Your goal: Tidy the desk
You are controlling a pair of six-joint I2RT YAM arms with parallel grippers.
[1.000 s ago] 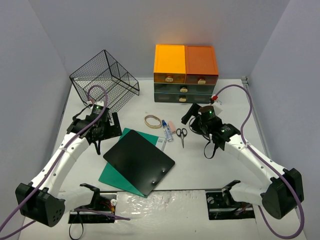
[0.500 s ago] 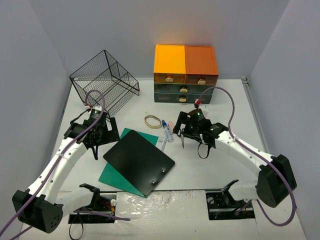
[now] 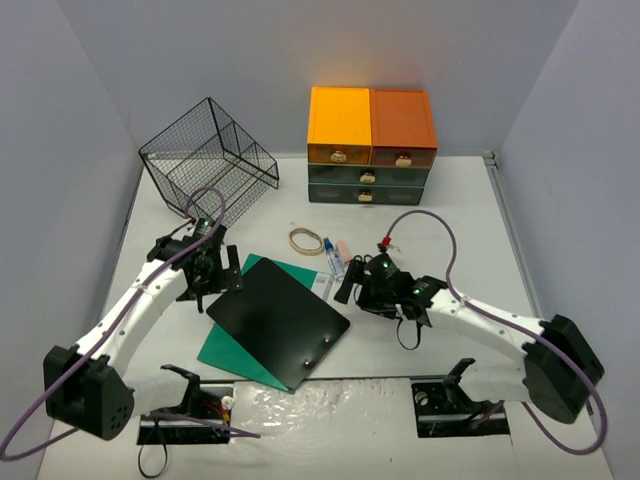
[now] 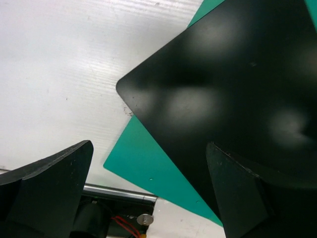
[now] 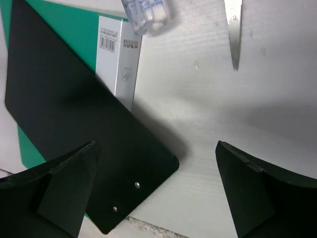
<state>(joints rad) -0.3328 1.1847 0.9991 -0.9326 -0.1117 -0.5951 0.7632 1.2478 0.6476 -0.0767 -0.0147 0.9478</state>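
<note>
Right hand [image 3: 352, 288] (spread wide) has dropped beside the black clipboard [image 3: 278, 322].

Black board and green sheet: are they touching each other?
Touching. The left wrist view shows the black board lying flat on the green sheet, its edge meeting the green with no shadow gap.

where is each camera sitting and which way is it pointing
top external: above and behind the arm bases, facing down over the desk; both arms, left gripper, right gripper show
left wrist: on that wrist, facing down at the black clipboard corner over the green folder; its open fingers show
right wrist: on that wrist, facing down at the black clipboard and a scissor blade; its open fingers show
shared: both wrist views catch the black clipboard and green folder
</note>
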